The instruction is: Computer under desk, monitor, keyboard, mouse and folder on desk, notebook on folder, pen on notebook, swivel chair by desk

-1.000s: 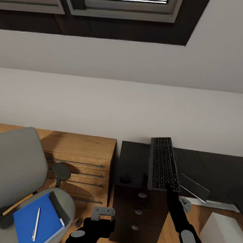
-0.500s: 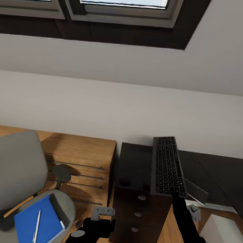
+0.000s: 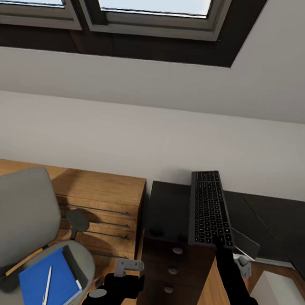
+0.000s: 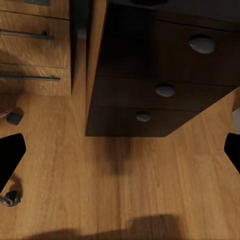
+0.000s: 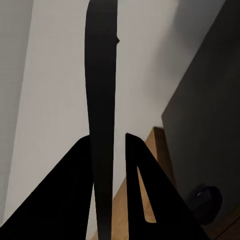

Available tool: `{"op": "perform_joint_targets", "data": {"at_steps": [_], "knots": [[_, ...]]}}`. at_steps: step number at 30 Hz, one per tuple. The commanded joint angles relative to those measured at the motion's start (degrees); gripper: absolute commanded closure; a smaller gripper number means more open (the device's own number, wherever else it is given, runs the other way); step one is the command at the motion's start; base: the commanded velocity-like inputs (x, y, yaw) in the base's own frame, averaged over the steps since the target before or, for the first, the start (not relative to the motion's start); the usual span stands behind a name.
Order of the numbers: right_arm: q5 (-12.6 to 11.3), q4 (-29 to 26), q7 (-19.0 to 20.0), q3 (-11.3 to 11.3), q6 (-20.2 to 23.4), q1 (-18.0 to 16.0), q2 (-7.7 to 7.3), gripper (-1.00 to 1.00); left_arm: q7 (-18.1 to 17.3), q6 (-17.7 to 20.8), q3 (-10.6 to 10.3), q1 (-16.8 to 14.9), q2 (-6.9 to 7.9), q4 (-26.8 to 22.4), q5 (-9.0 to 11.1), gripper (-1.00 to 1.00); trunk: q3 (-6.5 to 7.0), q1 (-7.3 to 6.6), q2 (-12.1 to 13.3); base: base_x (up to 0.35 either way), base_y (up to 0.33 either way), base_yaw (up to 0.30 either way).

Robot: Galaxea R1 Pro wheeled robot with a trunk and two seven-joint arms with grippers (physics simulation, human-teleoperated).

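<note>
keyboard (image 3: 210, 208) lifted slightly, right pincer (image 5: 109, 165) gripping its edge.

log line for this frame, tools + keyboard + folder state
right tool: shut on keyboard, above desk | left tool: open, low by drawer unit | folder, pen: on swivel chair

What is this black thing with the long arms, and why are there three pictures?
It is a robot with two arms. The big picture comes from a camera on its head. The other two come from cameras near each end effector. Its right end effector pinches the slim black keyboard with grey keys over the glossy black desk. A small black oval mouse lies there. The left end effector is open over the wooden floor. The bright-blue flat folder rests on the grey padded chair.
</note>
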Motion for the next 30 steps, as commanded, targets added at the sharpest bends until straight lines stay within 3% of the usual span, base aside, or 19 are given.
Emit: {"op": "perform_joint_targets", "data": {"at_steps": [1, 5, 14, 22, 30], "knots": [[-0.6, 0.0, 0.3, -0.2, 0.6, -0.1, 0.06, 1.0, 0.3, 0.2, -0.1, -0.1, 0.05, -0.1, 0.2, -1.0, 0.11, -0.22, 0.4, 0.0, 0.0, 0.0], [-0.6, 0.2, 0.3, -0.2, 0.5, -0.1, 0.15, 1.0, 0.3, 0.2, -0.1, -0.1, 0.03, -0.1, 0.1, -1.0, 0.83, -1.1, 2.0, 0.0, 0.0, -0.029], [-0.6, 1.4, 0.2, -0.2, 0.2, -0.1, 0.09, 1.0, 0.2, 0.1, -0.1, -0.1, 0.16, 0.0, -0.1, -1.0, 0.83, -1.1, 2.0, -0.035, 0.021, -0.26], [-0.6, 1.7, 0.1, -0.2, 0.0, -0.1, 0.2, 1.0, 0.3, 0.0, -0.1, -0.1, 0.17, 0.0, -0.1, -1.0, 0.83, -1.1, 2.0, -0.232, 0.211, -0.27], [-0.6, 1.7, 0.1, -0.2, 0.0, -0.1, 0.24, 1.0, 0.2, 0.0, -0.2, -0.1, 0.17, 0.0, -0.2, -1.0, 0.83, -1.1, 2.0, -0.04, 0.284, -0.27]]}}
